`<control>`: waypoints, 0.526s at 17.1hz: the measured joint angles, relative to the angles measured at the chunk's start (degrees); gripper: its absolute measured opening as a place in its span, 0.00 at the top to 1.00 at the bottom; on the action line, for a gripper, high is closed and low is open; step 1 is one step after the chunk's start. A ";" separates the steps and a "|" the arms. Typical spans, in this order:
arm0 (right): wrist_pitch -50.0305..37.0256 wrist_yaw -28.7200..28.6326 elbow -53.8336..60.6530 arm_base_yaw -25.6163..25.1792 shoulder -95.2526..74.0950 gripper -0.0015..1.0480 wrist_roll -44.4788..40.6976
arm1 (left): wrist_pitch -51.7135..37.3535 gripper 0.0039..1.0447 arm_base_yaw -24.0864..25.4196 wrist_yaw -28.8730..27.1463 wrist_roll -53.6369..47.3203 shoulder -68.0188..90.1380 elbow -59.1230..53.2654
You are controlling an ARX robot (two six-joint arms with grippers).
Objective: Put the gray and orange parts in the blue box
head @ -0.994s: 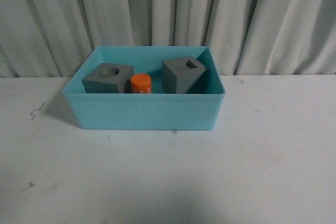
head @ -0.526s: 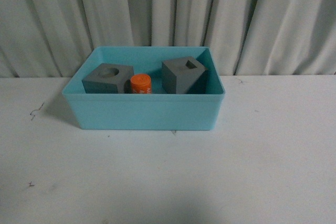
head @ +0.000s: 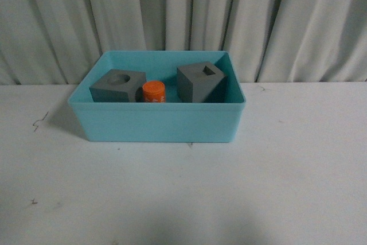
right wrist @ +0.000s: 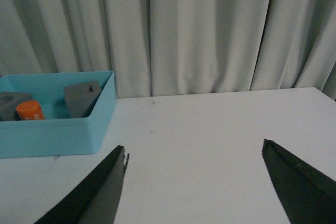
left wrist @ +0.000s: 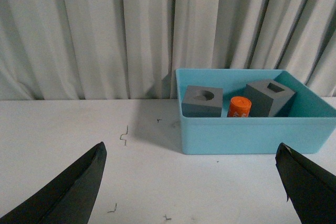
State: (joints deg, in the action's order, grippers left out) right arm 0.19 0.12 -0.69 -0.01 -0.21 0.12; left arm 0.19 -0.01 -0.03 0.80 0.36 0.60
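Observation:
The blue box (head: 157,123) stands on the white table before the curtain. Inside it sit a gray cube with a round recess (head: 117,86) on the left, an orange cylinder (head: 154,92) in the middle, and a tilted gray cube with a rectangular slot (head: 199,81) on the right. The left wrist view shows the same box (left wrist: 252,135), round-recess cube (left wrist: 202,102), cylinder (left wrist: 239,107) and slotted cube (left wrist: 269,97). My left gripper (left wrist: 191,148) is open, well short of the box. My right gripper (right wrist: 194,150) is open over bare table, the box (right wrist: 52,135) off to its side. Neither arm shows in the front view.
A gray-white pleated curtain (head: 183,15) hangs right behind the table. Small dark scuff marks (head: 39,122) dot the white tabletop (head: 183,193) left of the box. The table's right corner (right wrist: 320,90) shows in the right wrist view.

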 joint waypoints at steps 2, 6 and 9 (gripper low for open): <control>0.00 -0.02 0.00 0.00 0.00 0.04 0.02 | 0.00 0.06 0.00 0.00 0.00 0.00 0.00; 0.00 -0.02 0.00 0.00 0.00 0.06 0.02 | 0.00 0.06 0.00 0.00 0.00 0.00 0.00; 0.00 0.00 0.00 0.00 0.00 0.06 0.02 | 0.00 0.06 0.00 0.00 0.00 0.00 0.00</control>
State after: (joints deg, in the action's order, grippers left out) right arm 0.19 0.12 -0.69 -0.01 -0.21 0.14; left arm 0.19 -0.01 -0.03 0.80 0.36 0.60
